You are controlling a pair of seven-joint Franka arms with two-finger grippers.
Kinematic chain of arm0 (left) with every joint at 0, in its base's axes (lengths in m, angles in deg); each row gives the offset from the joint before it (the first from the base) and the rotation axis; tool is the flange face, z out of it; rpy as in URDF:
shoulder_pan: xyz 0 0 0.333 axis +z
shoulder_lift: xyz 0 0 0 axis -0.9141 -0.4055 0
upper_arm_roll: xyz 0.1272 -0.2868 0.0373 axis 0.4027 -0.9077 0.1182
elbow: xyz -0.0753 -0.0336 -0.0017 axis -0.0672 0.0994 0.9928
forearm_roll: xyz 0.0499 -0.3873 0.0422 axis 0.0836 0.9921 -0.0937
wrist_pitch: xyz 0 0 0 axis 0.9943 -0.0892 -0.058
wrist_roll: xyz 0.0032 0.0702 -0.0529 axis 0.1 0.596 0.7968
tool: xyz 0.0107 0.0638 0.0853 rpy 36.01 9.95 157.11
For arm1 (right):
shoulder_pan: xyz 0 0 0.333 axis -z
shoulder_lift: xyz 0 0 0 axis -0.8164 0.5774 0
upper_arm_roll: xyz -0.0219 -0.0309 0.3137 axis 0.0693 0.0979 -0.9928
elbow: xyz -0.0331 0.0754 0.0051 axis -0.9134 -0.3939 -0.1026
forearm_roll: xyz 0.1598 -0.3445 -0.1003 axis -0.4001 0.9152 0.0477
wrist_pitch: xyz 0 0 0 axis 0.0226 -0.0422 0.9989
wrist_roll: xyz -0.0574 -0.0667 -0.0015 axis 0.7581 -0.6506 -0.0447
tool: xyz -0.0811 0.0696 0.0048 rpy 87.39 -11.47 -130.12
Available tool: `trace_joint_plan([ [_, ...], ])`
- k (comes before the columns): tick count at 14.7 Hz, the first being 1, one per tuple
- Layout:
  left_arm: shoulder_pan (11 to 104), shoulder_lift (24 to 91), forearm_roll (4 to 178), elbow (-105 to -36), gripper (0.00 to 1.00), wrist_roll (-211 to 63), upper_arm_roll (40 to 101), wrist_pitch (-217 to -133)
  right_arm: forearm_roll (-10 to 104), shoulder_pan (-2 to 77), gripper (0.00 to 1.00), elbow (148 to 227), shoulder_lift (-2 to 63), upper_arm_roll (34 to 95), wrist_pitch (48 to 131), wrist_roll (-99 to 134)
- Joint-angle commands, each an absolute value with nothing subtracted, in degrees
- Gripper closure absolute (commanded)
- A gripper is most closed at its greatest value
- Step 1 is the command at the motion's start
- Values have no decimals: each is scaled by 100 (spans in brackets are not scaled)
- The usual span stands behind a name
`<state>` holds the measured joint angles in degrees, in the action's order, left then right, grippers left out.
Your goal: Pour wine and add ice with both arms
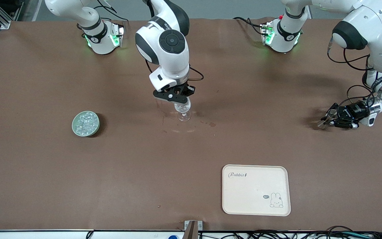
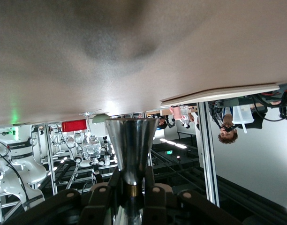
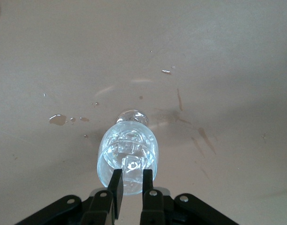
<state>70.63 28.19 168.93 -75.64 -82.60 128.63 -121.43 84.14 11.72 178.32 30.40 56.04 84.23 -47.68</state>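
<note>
A clear stemmed wine glass (image 1: 183, 111) is seen upright on the brown table (image 1: 45, 166), roughly mid-table, well apart from the other items. The right arm's black two-finger gripper (image 1: 178, 98) is positioned directly over the glass's bowl; in the right wrist view (image 3: 130, 180) the two fingers are nearly together, pinching a small clear ice cube (image 3: 132, 164) just above the glass's mouth (image 3: 128, 152). More clear cubes are visible inside the bowl. Small wet spots and stains (image 3: 57, 119) are noted on the table around the glass's foot. A round pale-green dish (image 1: 85, 123) heaped with clear whitish ice cubes (image 1: 87, 121) is located toward the right arm's end of the table. A cream rectangular tray with a rabbit print (image 1: 256, 190) lies nearer to the front camera than the glass. The left arm's gripper (image 1: 327, 120) waits low over the table at its own end, closed on a shiny metal cone-shaped jigger (image 2: 129, 152).
</note>
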Motion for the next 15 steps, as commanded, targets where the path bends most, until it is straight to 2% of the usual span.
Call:
trace_joint_plan([
  [1,7003,2713,17110,-7343,97,-8589,12931,-12004,8485,1096,76,17855,3088,5650,8501,-4870],
  [2,6977,2740,17163,-7309,97,-8703,12922,-11995,8485,1105,72,17847,3097,5650,8510,-4870],
  [5,6845,2881,17627,-7221,97,-8985,12555,-12030,8485,1114,45,17820,3088,5650,8519,-4852],
  [7,6836,2881,17919,-6933,97,-9370,12160,-12327,8485,1122,35,17812,3088,5659,8519,-4861],
  [11,6845,3083,17963,-6343,97,-10347,11140,-13697,8485,1245,20,17689,3001,5694,8441,-4756],
  [14,6845,3144,18139,-6166,97,-10524,10253,-14900,8529,1657,0,17653,2466,5703,8168,-4616],
  [15,6845,3205,18183,-6157,97,-10533,10033,-15217,8564,1867,0,17653,2247,5703,8124,-4450],
])
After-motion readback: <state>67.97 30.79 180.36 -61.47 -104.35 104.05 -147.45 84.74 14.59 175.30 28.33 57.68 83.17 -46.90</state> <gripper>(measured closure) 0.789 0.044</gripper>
